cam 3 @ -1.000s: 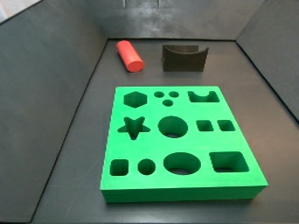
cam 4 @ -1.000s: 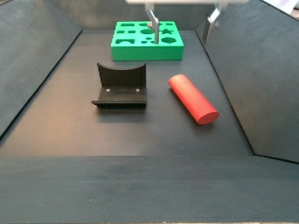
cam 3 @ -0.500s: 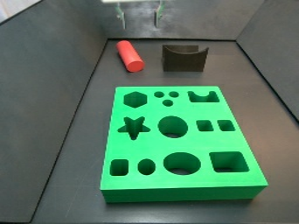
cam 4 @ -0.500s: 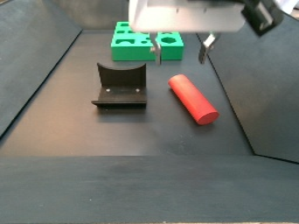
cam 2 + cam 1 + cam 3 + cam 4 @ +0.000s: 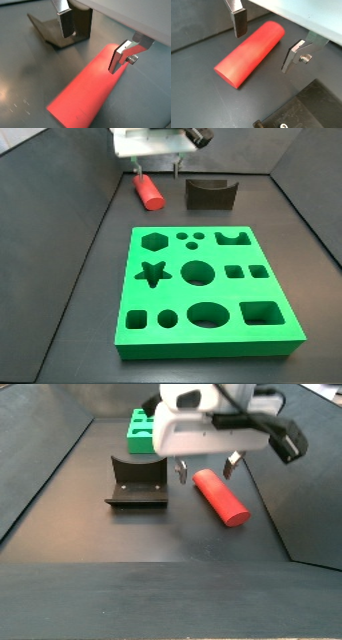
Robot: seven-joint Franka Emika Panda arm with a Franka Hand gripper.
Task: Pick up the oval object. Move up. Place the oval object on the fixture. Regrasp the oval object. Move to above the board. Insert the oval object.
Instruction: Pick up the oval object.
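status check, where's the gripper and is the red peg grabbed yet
Gripper open, over the oval object, fingers astride it, not closed. Peg lies flat on the floor beside the fixture. Nothing in the way.

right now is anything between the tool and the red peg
Nothing visible. The open tool hangs just above the oval object, one finger either side, not touching; the fixture stands off to the side.

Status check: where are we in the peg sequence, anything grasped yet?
Nothing done yet: the oval object lies on the floor beside the fixture, ungrasped. In hand: the gripper hangs open over it, fingers straddling the peg without touching. Left: grasp, lift, place on the fixture, regrasp, move above the board, insert.
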